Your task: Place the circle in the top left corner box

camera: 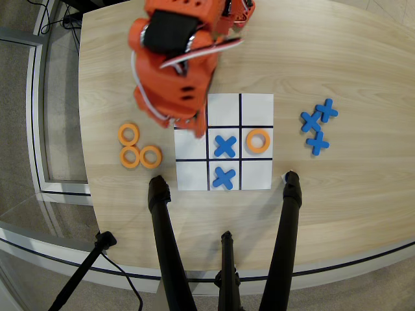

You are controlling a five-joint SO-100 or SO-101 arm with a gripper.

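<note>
In the overhead view the orange arm point(175, 61) reaches in from the far edge of the counter point(350, 58) and hangs over the far-left part of the paper grid point(256, 110). Its body covers the top left corner box point(189, 133) almost wholly; only a sliver of white shows below it. The fingers point(194, 126) seem to sit just there, but they are lost under the arm, so I cannot tell how far apart they stand or whether they hold a ring.

Four orange rings show. One lies in the grid's middle-right cell point(258, 140), beside a blue X in the centre cell point(225, 146); another X point(224, 177) lies in the cell nearer the counter's near edge. Three spare rings point(139, 149) cluster towards the counter's left edge, two of them touching. Three spare blue X pieces point(318, 123) lie towards the right edge.

Which ring is the circle of the task cannot be made out; it may be hidden under the arm.

Such a ring looks light, soft and thick, probably matte foam. It would likely slide on the wood, so a pinch across one side of the band, one finger through the hole, seems safest.

Black tripod legs point(165, 246) cross the near edge.
</note>
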